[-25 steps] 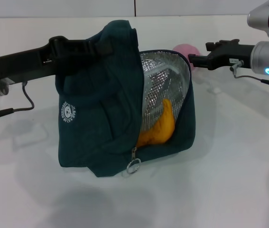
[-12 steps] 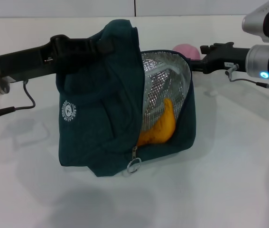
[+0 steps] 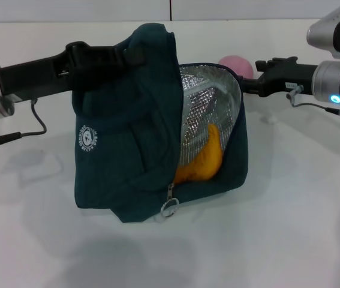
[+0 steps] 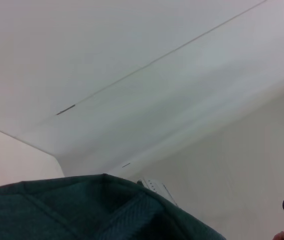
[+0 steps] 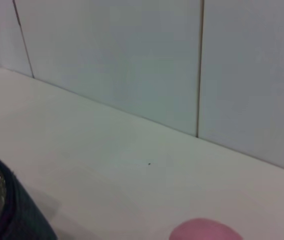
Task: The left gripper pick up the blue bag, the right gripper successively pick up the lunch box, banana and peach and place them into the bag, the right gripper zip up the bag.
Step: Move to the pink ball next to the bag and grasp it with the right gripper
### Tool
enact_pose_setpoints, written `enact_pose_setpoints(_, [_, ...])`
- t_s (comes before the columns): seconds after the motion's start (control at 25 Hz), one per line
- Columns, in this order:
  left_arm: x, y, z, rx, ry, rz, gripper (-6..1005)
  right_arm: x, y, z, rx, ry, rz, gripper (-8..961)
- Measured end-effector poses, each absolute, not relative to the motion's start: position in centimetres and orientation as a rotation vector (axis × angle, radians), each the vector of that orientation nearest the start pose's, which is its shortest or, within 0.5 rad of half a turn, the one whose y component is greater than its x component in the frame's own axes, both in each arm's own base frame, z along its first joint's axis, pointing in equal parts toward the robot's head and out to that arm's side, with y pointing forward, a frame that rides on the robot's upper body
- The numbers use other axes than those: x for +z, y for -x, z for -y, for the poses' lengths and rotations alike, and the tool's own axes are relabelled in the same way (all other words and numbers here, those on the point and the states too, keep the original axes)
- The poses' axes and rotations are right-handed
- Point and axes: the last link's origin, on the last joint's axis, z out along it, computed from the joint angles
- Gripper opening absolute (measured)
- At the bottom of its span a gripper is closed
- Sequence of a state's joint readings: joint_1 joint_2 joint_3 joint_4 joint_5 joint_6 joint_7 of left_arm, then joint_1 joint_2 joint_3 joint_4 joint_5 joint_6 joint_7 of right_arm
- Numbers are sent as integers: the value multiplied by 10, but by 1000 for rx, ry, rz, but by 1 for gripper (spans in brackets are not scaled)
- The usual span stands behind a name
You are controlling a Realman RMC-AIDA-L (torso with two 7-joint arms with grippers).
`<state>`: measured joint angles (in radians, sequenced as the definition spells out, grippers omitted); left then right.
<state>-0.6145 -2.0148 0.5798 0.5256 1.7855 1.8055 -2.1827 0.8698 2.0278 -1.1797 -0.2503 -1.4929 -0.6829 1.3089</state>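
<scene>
Right now, peach and claw: the right gripper (image 3: 244, 81) reaches in from the robot's right at table height, and the peach (image 3: 237, 65) lies just beyond its tip, a little farther back on the table (image 3: 301, 198), behind the bag's far rim.
Nearer arm: the right one by a long way; the left is across the bag from the fruit.
Right claw's fingers: cannot tell; the tip is dark against the bag edge.
Left gripper (image 3: 122, 57): up at the top of the blue bag (image 3: 122, 150), where the fabric hangs from it; I judge it clamped on that top fabric, holding the bag upright with the foil-lined mouth turned toward the right arm.
Banana (image 3: 201, 159): inside the bag, standing on end, leaning against the lining.
Lunch box: not visible; probably deeper in the bag.
Count: one peach, one banana, one bag, two claws.
Step, as I read it: still short of the peach.
</scene>
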Motion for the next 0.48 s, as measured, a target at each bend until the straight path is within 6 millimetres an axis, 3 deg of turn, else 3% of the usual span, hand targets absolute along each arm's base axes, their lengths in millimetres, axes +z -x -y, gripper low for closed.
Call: enact_pose_setpoints(0.48, [33,217,-337,-1369,2509,1717,47,-56,-226,-444,336,2377,-620,555])
